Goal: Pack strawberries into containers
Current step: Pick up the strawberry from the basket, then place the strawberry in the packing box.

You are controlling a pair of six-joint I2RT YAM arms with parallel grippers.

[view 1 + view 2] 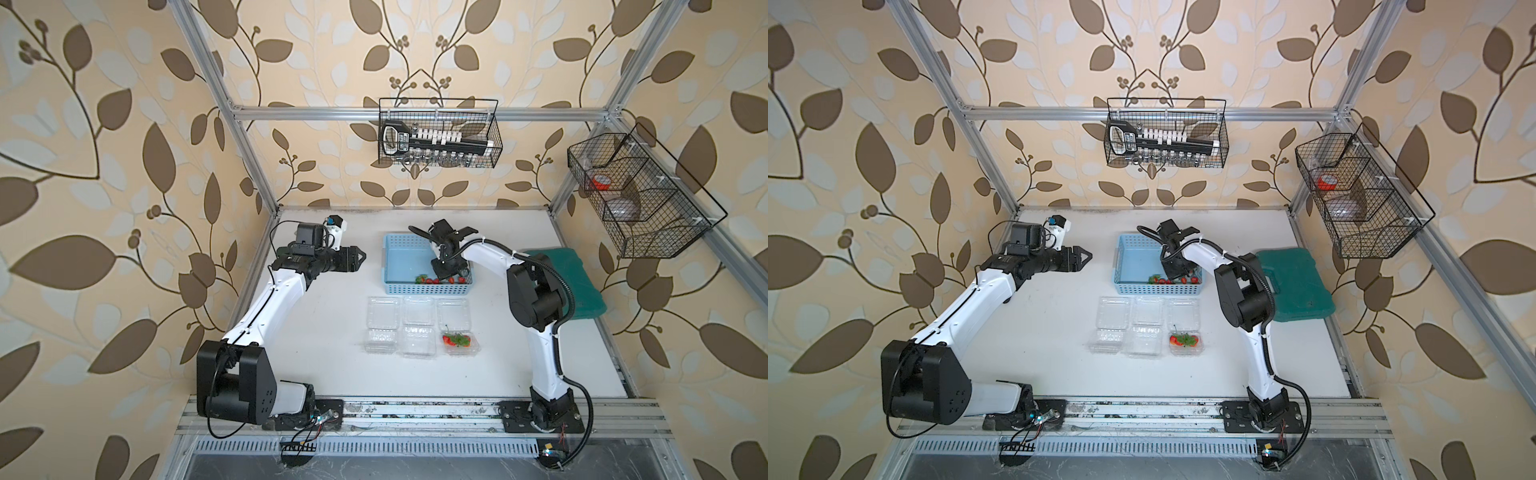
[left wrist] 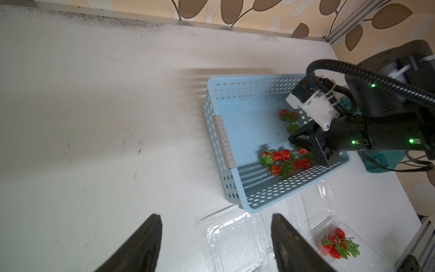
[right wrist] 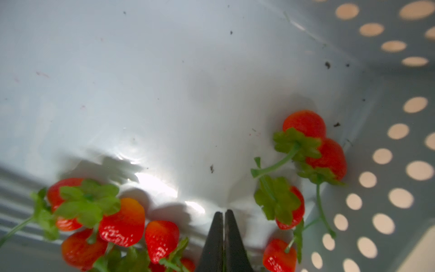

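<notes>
Several red strawberries (image 1: 436, 280) (image 3: 122, 223) with green caps lie at the near end of a light blue perforated basket (image 1: 390, 266) (image 2: 221, 139). My right gripper (image 1: 445, 272) (image 2: 292, 139) (image 3: 223, 213) reaches down into that basket among them, its fingers shut tight together. I cannot tell whether a thin stem is pinched. Three clear clamshell containers (image 1: 417, 328) (image 1: 1146, 328) lie open in a row in front of the basket. The right one (image 1: 459, 347) (image 2: 367, 256) holds strawberries (image 1: 456, 340) (image 2: 336, 245). My left gripper (image 1: 360, 258) (image 2: 216, 217) hovers left of the basket, open and empty.
A dark green case (image 1: 573, 286) lies at the table's right side behind the right arm. Black wire baskets hang on the back rail (image 1: 438, 133) and the right frame (image 1: 640, 195). Bare white tabletop (image 1: 324, 332) spreads left of the containers.
</notes>
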